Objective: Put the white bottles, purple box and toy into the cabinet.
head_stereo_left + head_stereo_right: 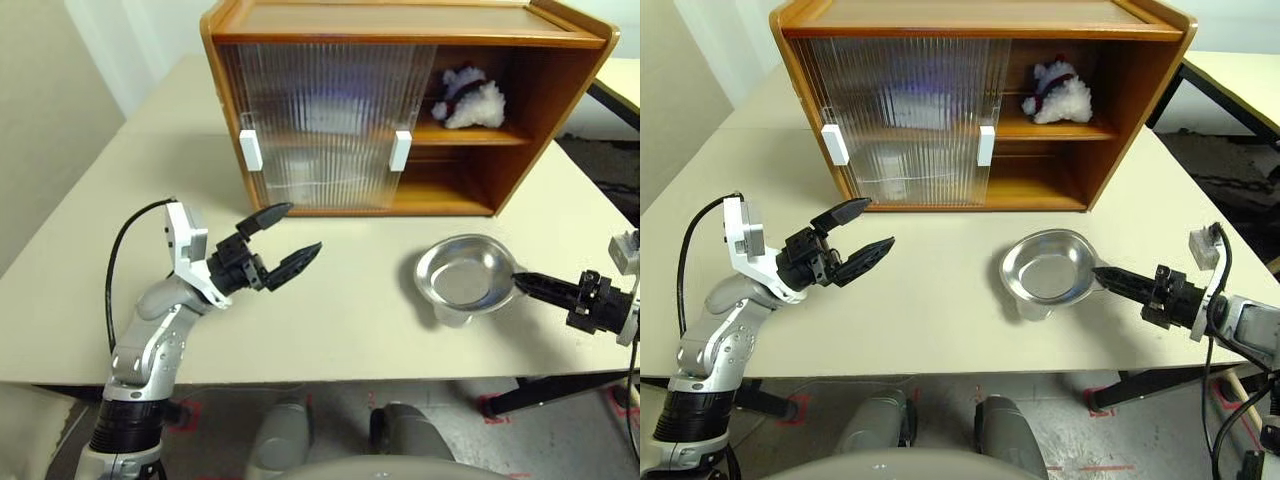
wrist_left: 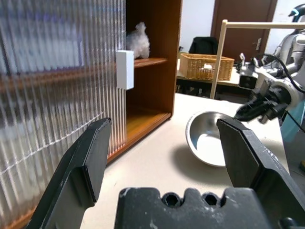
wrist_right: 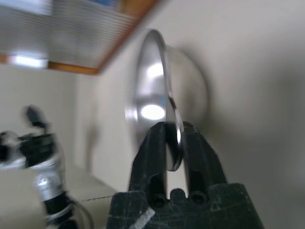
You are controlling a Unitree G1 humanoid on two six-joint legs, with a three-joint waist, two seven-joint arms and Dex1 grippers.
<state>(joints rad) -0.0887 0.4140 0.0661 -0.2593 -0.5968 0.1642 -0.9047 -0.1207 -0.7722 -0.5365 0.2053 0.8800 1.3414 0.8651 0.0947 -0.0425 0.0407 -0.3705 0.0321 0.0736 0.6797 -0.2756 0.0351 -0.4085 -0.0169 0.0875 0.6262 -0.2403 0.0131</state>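
Note:
The wooden cabinet [image 1: 400, 22] stands at the back of the table, its right side uncovered. The white plush toy [image 1: 470, 100] lies on the upper shelf there. Behind the ribbed sliding doors [image 1: 330, 120] a lavender blur on the upper shelf looks like the purple box [image 1: 338, 108]. A whitish blur lower down may be the white bottles [image 1: 300, 182]; I cannot tell. My left gripper [image 1: 300, 228] hovers open in front of the doors, holding nothing. An empty silver bowl [image 1: 462, 275] is held tilted above the table. My right gripper [image 3: 172, 138] is shut on the bowl's rim from the right.
The beige table [image 1: 330, 330] has free room between the bowl and the cabinet. White door handles [image 1: 399, 150] mark the door edges. A second table [image 1: 1240, 75] stands at the back right, with a wicker basket [image 2: 206, 67] and chairs beyond.

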